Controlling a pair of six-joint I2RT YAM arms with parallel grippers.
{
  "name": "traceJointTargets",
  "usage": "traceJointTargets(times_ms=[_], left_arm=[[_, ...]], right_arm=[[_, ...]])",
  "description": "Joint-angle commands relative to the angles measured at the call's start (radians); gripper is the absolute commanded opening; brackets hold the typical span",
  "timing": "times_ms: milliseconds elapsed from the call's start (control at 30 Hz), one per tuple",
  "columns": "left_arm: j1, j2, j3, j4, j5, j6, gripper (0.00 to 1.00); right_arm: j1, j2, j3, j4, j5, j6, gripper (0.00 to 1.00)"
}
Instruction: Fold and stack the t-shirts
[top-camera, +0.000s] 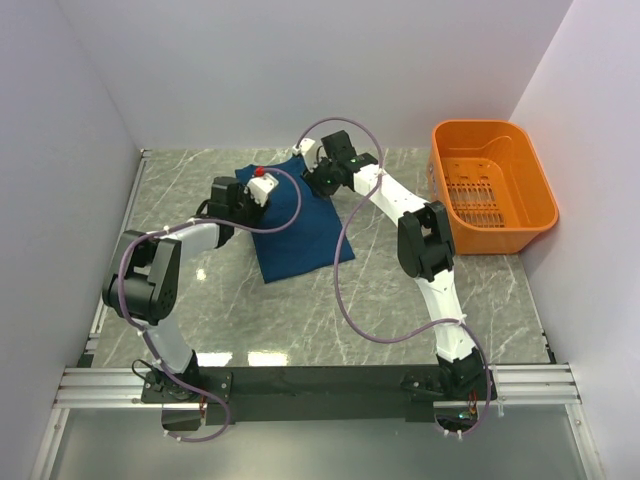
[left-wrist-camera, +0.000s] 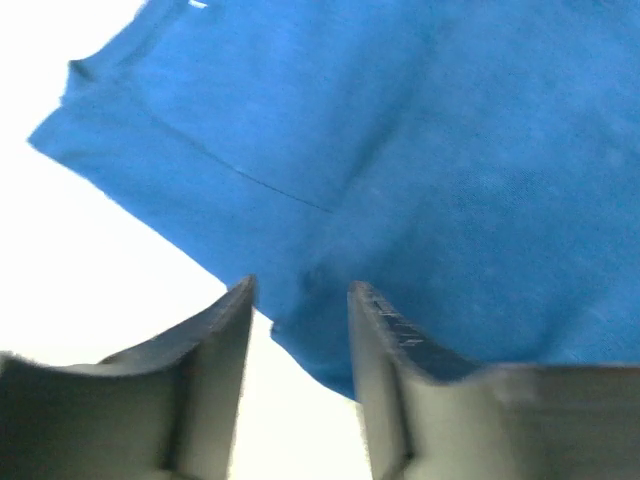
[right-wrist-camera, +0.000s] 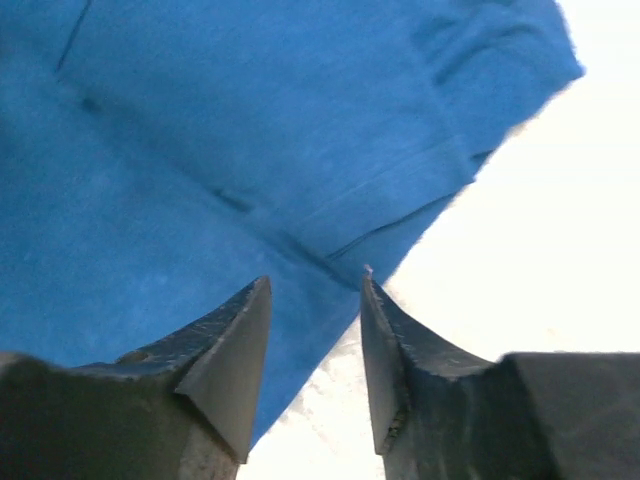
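Folded t-shirt (top-camera: 305, 225) lying flat on tabletop (top-camera: 300, 320); left gripper (left-wrist-camera: 300, 292) and right gripper (right-wrist-camera: 316, 285) hovering at far edge, fingers (left-wrist-camera: 215, 360) spread, pinching nothing, likely lining up next fold.

The far edge of the t-shirt (top-camera: 300, 225) is visible between the grippers from above; wrist views crop it.

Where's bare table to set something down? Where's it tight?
Largest: grey marble table between the folded dark blue cotton t-shirt's near edge and the black base rail. Smaller: near side of the orange plastic basket. Crowded: far centre, left gripper and right gripper at the shirt's far corners.
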Motion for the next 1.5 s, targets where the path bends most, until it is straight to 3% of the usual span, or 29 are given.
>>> traceJointTargets(times_ms=[0,67,167,233,400,467,500,533,567,667,767,867,1067,1467], left_arm=[[0.003,-0.039,0.058,0.062,-0.077,-0.047,0.52],[0.003,-0.062,0.064,0.068,-0.103,-0.053,0.61],[0.004,-0.105,0.073,0.049,-0.131,-0.059,0.61],[0.004,-0.134,0.079,0.012,-0.14,-0.079,0.6],[0.03,-0.199,0.153,-0.218,-0.149,-0.279,0.6],[0.038,-0.205,0.191,-0.365,-0.046,-0.301,0.59],[0.038,-0.214,0.193,-0.392,0.001,-0.288,0.75],[0.036,-0.229,0.167,-0.412,0.047,-0.28,0.82],[0.032,-0.278,0.144,-0.418,0.141,-0.271,0.85],[-0.026,-0.428,0.005,-0.39,0.165,-0.145,0.89],[-0.111,-0.559,-0.127,-0.375,0.188,0.118,0.91],[-0.144,-0.625,-0.221,-0.379,0.223,0.267,0.92],[-0.192,-0.57,-0.267,-0.412,0.211,0.332,0.9],[-0.249,-0.381,-0.304,-0.314,0.122,0.381,0.86]], right_arm=[[-0.002,-0.026,0.028,0.104,0.059,0.088,0.49],[-0.01,-0.043,0.026,0.107,0.051,0.105,0.49],[-0.036,-0.072,0.016,0.08,-0.007,0.104,0.5],[-0.054,-0.098,0.0,0.036,-0.161,0.062,0.52],[-0.113,-0.247,-0.19,-0.155,-0.463,-0.287,0.52],[-0.117,-0.317,-0.29,-0.289,-0.548,-0.536,0.52],[-0.117,-0.34,-0.331,-0.326,-0.566,-0.62,0.52],[-0.119,-0.368,-0.372,-0.363,-0.575,-0.706,0.53],[-0.119,-0.421,-0.456,-0.402,-0.575,-0.843,0.55],[-0.119,-0.501,-0.597,-0.39,-0.541,-0.978,0.6],[-0.117,-0.512,-0.642,-0.385,-0.495,-1.012,0.64],[-0.11,-0.508,-0.673,-0.358,-0.471,-1.01,0.69],[-0.053,-0.508,-0.739,-0.187,-0.376,-0.894,0.69],[-0.022,-0.44,-0.692,-0.155,-0.268,-0.817,0.68]])
